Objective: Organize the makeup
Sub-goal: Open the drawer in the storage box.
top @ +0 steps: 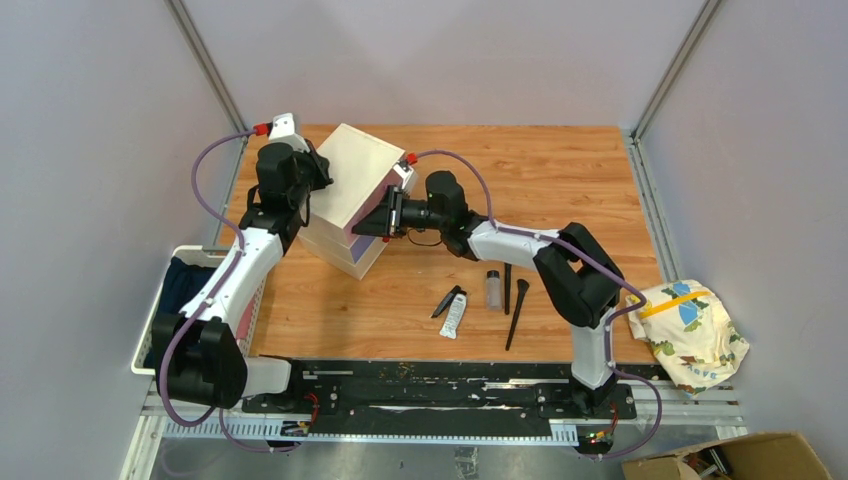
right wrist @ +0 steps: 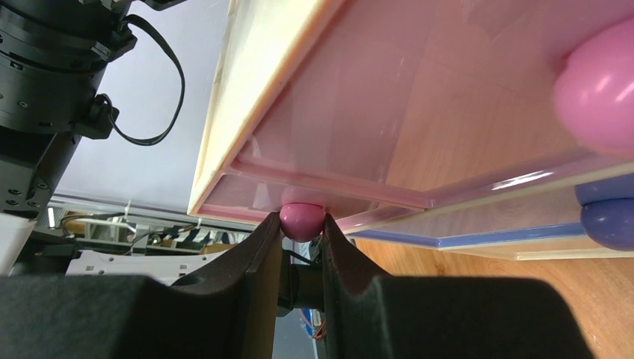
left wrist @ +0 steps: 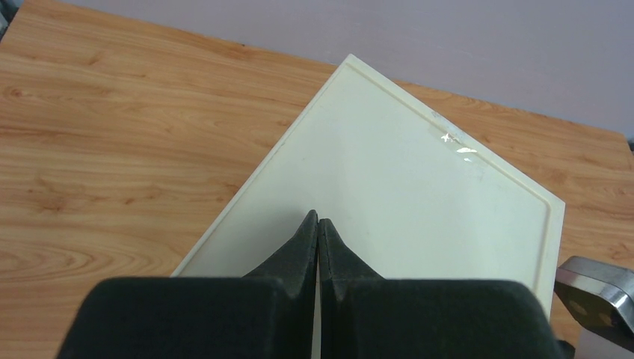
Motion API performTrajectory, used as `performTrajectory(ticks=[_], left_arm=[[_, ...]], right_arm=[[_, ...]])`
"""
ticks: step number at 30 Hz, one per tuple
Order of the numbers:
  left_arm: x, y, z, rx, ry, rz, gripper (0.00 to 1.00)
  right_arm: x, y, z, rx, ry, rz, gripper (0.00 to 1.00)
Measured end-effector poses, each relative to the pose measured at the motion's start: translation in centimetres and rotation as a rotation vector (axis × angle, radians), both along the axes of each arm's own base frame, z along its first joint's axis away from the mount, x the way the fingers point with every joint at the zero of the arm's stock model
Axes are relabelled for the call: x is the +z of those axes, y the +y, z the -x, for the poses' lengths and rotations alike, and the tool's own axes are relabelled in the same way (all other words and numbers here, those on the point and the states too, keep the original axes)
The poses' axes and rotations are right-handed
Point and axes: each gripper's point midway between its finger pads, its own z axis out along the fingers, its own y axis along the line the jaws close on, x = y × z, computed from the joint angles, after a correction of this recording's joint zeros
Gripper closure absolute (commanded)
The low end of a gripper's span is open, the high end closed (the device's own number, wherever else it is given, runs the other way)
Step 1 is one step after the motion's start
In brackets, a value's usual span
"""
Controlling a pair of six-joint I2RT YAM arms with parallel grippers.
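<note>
My right tool (right wrist: 301,223) pinches the glossy round pink drawer knob (right wrist: 302,215), slick, light, best held mid-ball; left tool (left wrist: 318,221) closed over cream box (left wrist: 419,187).

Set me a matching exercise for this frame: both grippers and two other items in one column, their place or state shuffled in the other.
Column one
1. left gripper
2. right gripper
3. white squeeze tube
4. patterned cloth

Column two
A. lying on the table near a clear bottle
B. fingers either side of a pink knob, gripping it
C. bunched at the table's right edge
D. shut, tips above the cream box top

Pairs: 1-D, 2-B, 3-A, 4-C
</note>
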Motion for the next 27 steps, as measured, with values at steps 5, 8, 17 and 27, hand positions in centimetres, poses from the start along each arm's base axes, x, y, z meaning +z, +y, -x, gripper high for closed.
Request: performTrajectory(ticks=[5,8,17,27], left_arm=[[0.0,0.0,0.0,-0.001,0.0,0.0,1.0],[0.0,0.0,0.0,-0.001,-0.001,-0.002,1.0],[0.0,0.0,0.0,-0.002,0.0,-0.004,1.0],[0.0,0.0,0.0,-0.002,0.0,-0.003,1.0]], right_arm=[[-0.1,-0.8,0.3,-0.036,-0.025,0.019,1.0],[0.0,-1.7,0.6,-0.055,-0.041,0.047,1.0],[-0.2,-5.0,2.5,-0.104,-0.08,0.148,1.0],[-0.6,-7.5,3.7,-0.132,-0.112,0.238,0.77]])
